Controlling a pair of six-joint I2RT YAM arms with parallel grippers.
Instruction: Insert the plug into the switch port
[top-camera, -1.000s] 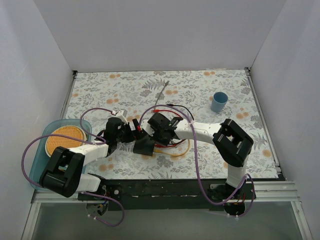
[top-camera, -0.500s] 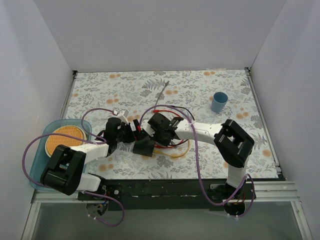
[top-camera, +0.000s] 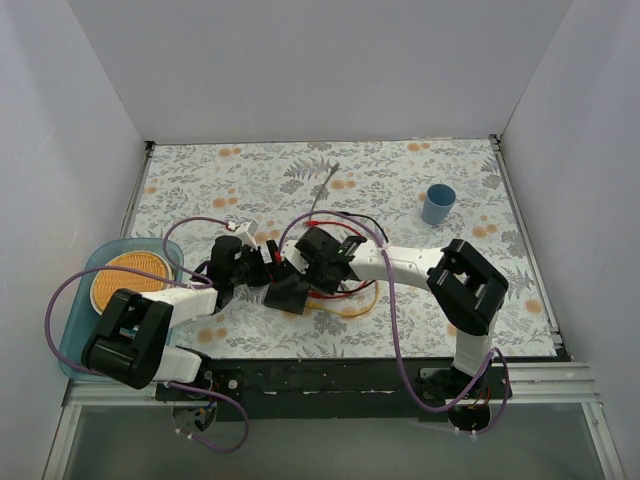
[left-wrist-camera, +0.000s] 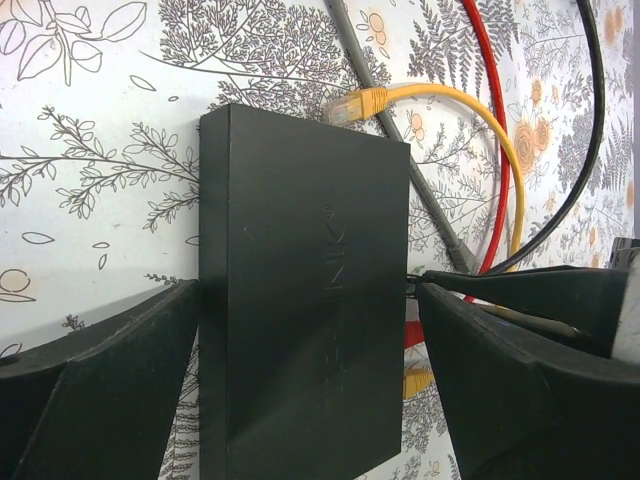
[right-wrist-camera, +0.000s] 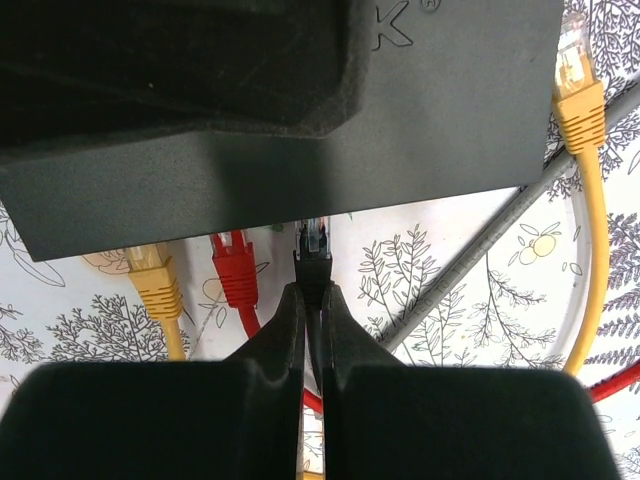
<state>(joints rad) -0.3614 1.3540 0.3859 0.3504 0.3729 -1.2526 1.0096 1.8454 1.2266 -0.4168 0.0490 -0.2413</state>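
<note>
At the far left a pale blue tray (top-camera: 70, 330) with an orange plate (top-camera: 128, 279) sat half off the flowered worktop (top-camera: 400, 170), out of the way of the job. Next along, the left gripper (left-wrist-camera: 307, 300) had its jaws spread wide on either side of the switch (left-wrist-camera: 300, 280), a flat black box lying near the middle of the worktop. Its pads sat at or against the box's two long sides, I'd guess to stop it sliding when the plug was pushed in. I couldn't tell whether they were really pinching it or only bracketing it. To the right, the right gripper (right-wrist-camera: 312, 295) had its jaws closed tight on the black plug (right-wrist-camera: 315, 240), gripping it just behind the clip. The plug's clear tip pointed at the box's edge, right up to it or a hair short of it. The ports themselves were hidden under that edge, so I couldn't say which one it was aimed at or whether it had gone in at all. A yellow plug (right-wrist-camera: 155, 280) and a red plug (right-wrist-camera: 232, 265) sat plugged into the switch beside it, with another yellow one (right-wrist-camera: 578, 90) at the box's far corner and a grey cable (right-wrist-camera: 480, 250) running across the worktop. Further right, well apart, stood a blue cup (top-camera: 437, 204).
</note>
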